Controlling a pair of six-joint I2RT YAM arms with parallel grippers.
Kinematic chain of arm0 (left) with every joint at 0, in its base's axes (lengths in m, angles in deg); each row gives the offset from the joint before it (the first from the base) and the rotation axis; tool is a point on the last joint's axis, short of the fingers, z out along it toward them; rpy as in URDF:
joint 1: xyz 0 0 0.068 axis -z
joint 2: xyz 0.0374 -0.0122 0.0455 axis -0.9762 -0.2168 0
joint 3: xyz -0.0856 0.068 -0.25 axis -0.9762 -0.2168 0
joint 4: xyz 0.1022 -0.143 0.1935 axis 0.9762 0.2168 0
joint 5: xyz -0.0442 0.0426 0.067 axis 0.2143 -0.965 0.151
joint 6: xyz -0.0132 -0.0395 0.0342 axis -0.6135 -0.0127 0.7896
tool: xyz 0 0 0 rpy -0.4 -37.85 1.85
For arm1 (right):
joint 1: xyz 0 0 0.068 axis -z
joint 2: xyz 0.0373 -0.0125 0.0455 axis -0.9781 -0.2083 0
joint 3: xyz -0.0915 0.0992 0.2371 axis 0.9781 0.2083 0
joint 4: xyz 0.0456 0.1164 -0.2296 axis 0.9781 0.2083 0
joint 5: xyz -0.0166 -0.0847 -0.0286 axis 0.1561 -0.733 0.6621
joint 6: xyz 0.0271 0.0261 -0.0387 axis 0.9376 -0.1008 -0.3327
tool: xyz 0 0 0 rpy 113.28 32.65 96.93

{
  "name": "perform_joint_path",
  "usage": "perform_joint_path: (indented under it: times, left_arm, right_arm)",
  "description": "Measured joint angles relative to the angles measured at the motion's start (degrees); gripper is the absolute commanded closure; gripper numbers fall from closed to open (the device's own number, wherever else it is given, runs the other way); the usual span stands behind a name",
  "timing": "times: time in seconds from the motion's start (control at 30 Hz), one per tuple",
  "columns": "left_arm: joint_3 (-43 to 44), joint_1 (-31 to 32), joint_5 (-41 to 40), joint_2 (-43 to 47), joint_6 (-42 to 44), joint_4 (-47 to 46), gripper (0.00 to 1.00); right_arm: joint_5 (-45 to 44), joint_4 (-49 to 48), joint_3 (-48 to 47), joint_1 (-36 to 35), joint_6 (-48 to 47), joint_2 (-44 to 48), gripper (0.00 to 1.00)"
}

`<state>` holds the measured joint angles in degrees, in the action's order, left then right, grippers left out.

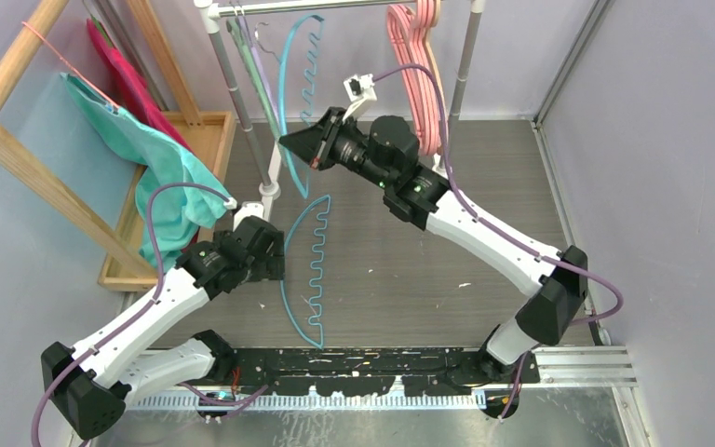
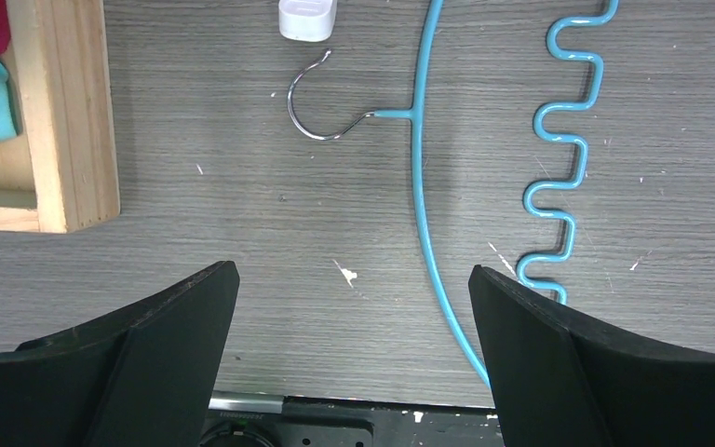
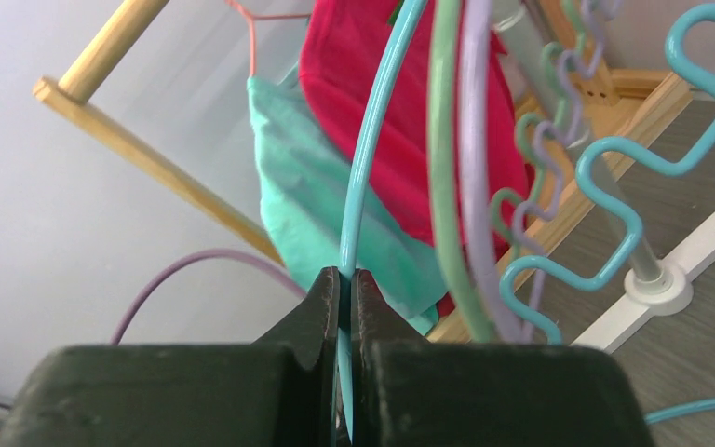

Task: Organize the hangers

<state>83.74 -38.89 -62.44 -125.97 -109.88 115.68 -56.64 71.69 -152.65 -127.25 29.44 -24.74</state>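
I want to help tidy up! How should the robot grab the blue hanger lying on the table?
Grab the blue hanger on its smooth curved arm, just below the metal hook, coming straight down from above. It lies flat, so only a top pinch across the thin rod fits. The open left gripper hovers nearby; the wavy bar would probably slip.

Wooden frame rack (image 1: 19, 140) draped with teal cloth (image 1: 154, 154) and red cloth (image 1: 126, 79), white-and-steel garment rail (image 1: 242, 112)

No readable text, no labels, no brand marks, no numbers, no signs in any view
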Motion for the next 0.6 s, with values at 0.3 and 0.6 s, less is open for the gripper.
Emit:
perform_joint_path:
  times: [0.3, 0.6]
  left_arm:
    - [-0.04, 0.00, 0.20, -0.07, 0.00, -0.68, 0.02]
    - [-0.04, 0.02, 0.22, -2.19, 0.00, -1.60, 0.02]
  right_arm:
    - [4.76, -1.86, -4.79, 6.05, 4.00, -4.96, 0.99]
    - [8.37, -2.86, -9.90, 6.62, 5.42, -7.56, 0.99]
